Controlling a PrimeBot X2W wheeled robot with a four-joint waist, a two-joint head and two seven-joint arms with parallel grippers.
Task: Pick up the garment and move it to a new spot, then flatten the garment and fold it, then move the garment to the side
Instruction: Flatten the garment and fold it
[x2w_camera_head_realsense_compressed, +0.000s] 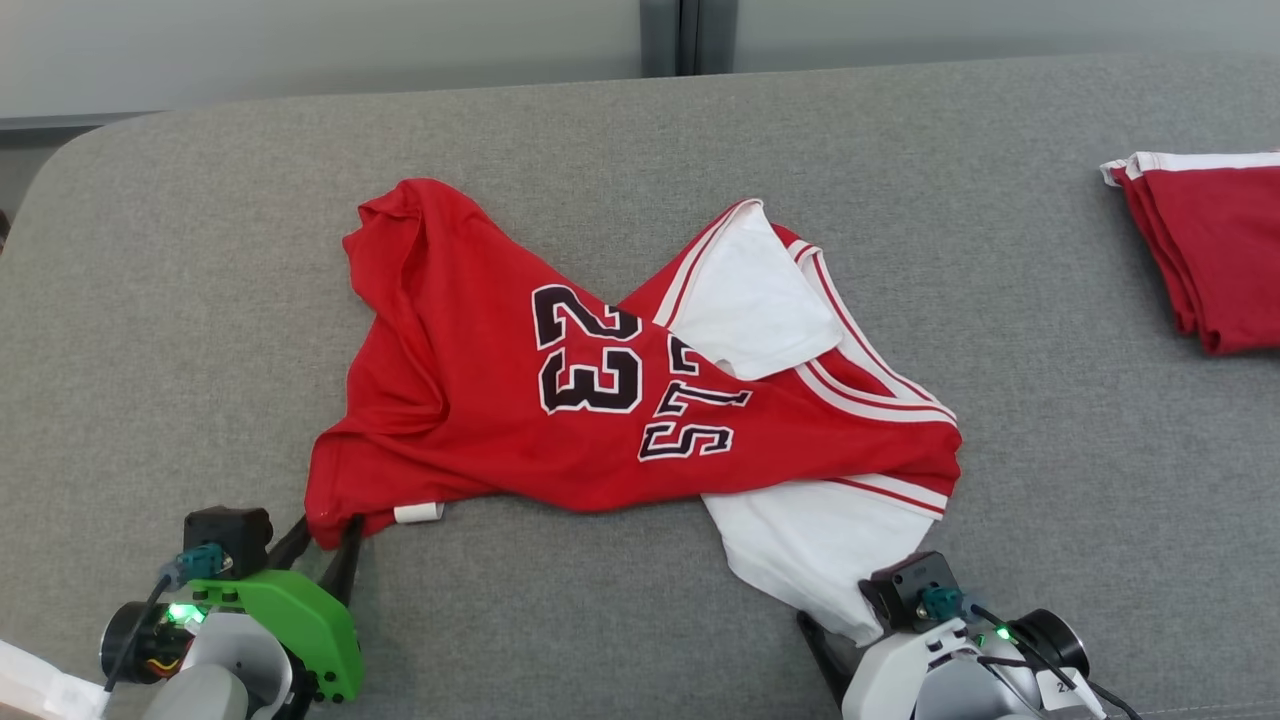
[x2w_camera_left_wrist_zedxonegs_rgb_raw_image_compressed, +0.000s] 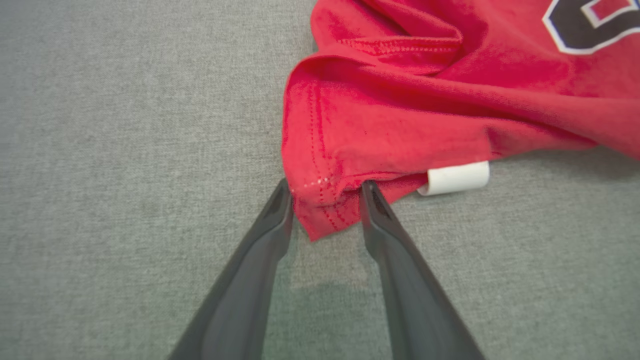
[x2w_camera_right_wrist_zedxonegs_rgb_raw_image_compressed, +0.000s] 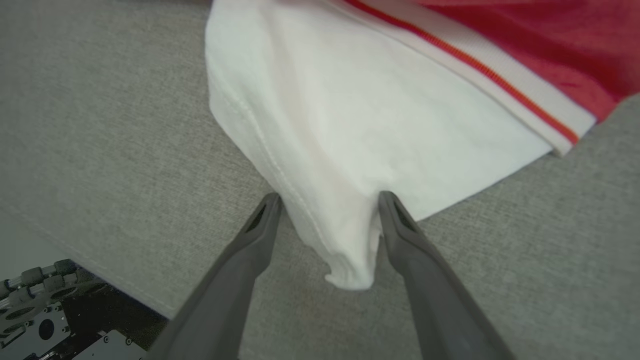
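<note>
The jersey (x2w_camera_head_realsense_compressed: 480, 420) lies crumpled just ahead of both tools, its length running across from one to the other. The left tool (x2w_camera_left_wrist_zedxonegs_rgb_raw_image_compressed: 325, 195) straddles the red hem corner (x2w_camera_left_wrist_zedxonegs_rgb_raw_image_compressed: 320, 215) and the right tool (x2w_camera_right_wrist_zedxonegs_rgb_raw_image_compressed: 330, 200) the white corner (x2w_camera_right_wrist_zedxonegs_rgb_raw_image_compressed: 345, 260). Both stand open, neither pinching cloth yet.

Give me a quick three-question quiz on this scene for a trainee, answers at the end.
1. True or false: the red jersey lies flat and smooth on the grey surface.
2. Which part sits between the fingers of the right gripper? A, a red hem corner. B, a white corner. C, a white tag.
3. Fill in: the large number on the jersey is ___.
Key: 1 false, it is crumpled and twisted. 2 B. 3 23.
</note>
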